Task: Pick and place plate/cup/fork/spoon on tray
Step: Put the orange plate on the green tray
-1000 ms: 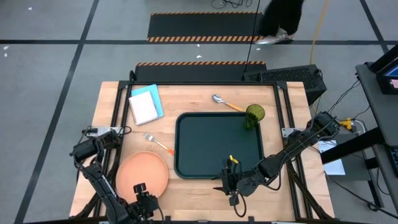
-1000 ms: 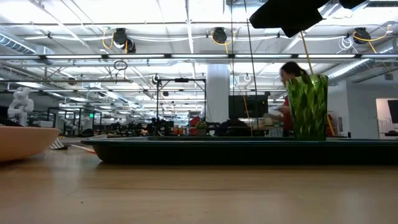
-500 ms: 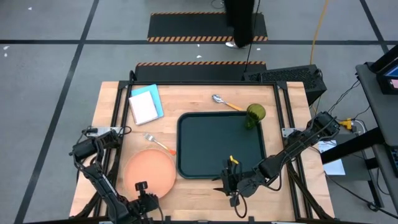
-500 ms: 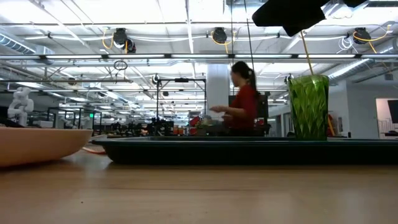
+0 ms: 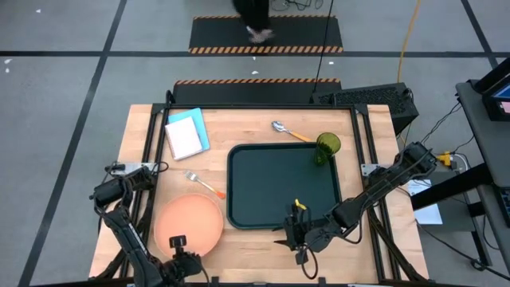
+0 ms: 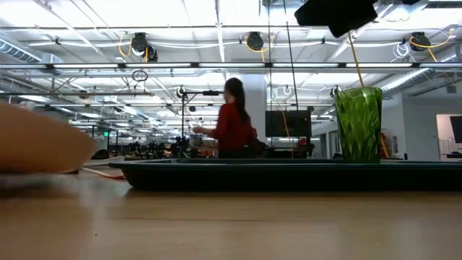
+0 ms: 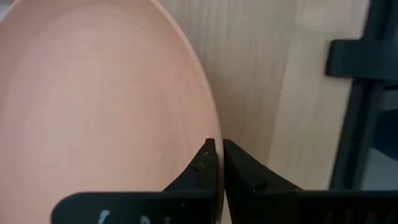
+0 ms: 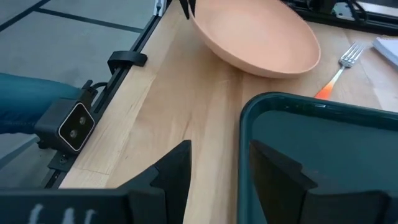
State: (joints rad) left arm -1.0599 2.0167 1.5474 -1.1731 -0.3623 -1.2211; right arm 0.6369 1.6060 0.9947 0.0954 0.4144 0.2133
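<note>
The plate (image 5: 188, 224) has just come up off the worktop (image 5: 255, 247): a second ago it sat flat on the wood near the front left corner, and now its near edge is raised and it has shifted toward the tray (image 5: 282, 184), so the low view shows it tilted and blurred where it was a steady shape before. I take that to mean the carry to the tray has begun, though the plate is not over the rim yet. The left hand (image 7: 216, 149) is at the plate's front edge, its two fingers closed to a narrow slit pinching the rim, with the bowl of the plate stretching away from it. The right hand (image 8: 217, 163) waits near the tray's front edge, fingers partly open and holding nothing. Just beyond the plate the fork (image 5: 202, 183) lies on the wood between plate and tray. Farther back, the cup (image 5: 326, 147) stands at the tray's far right corner, whether on the rim or just off it I cannot tell, and the spoon (image 5: 289, 131) rests on the worktop behind the tray. At the far left lies a blue and white notebook (image 5: 186, 133), and a person (image 6: 229, 120) walks through the room behind.
</note>
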